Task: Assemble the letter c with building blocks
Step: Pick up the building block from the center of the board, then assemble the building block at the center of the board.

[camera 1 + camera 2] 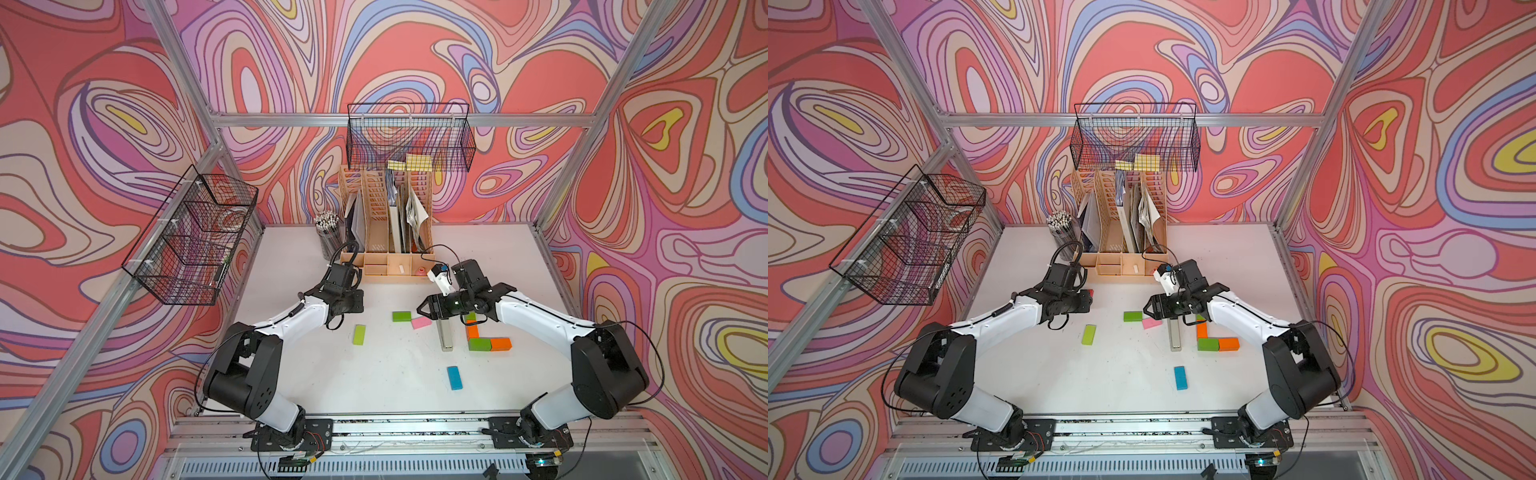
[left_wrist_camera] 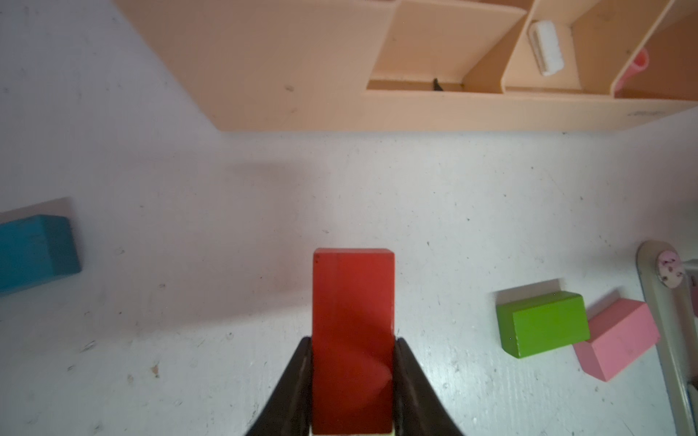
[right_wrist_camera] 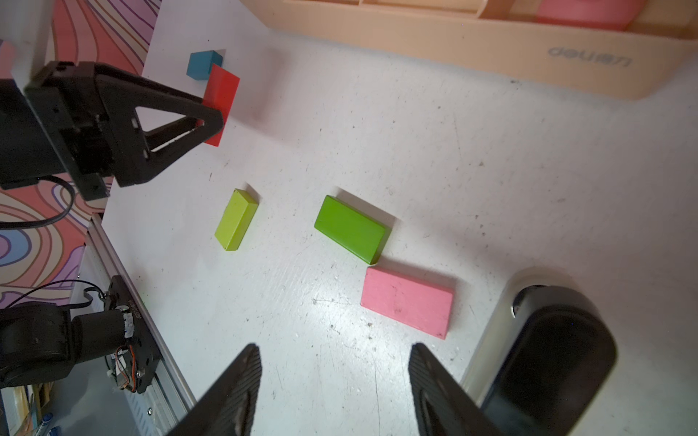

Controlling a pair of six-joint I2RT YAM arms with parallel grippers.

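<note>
The left gripper (image 2: 353, 362) is clamped on the red block (image 2: 353, 294). Its two black fingers press the long sides and the block's free end sticks out past the tips. In the right wrist view this gripper (image 3: 211, 120) holds the block (image 3: 223, 88) tilted, apparently lifted off the table (image 1: 311, 374). A second blue block (image 3: 204, 64) lies just behind it, toward the left edge.

The right gripper (image 3: 336, 373) hangs with its jaws apart and nothing between them, above bare table just beside the pink block (image 3: 408, 302) and the stapler (image 3: 547, 339). In both top views it sits near the middle of the table (image 1: 422, 309) (image 1: 1148, 307).

The pink block's corner touches the green block (image 1: 401, 316). The lime block (image 1: 359, 334) lies apart from them, toward the left edge. A blue block (image 1: 454, 377) lies alone nearer the front edge. The stapler (image 1: 445, 332) lies lengthwise between the pink block and the letter c (image 1: 479, 344).

The letter c is partly built on the right half of the table, close by the right arm. An orange brick (image 1: 472, 330) points toward the far edge, a green brick (image 1: 478, 344) sits at its near end, and another orange brick (image 1: 500, 344) is joined on the right. Together they make an L.

A peach organizer (image 1: 386, 266) stands at the far edge.
</note>
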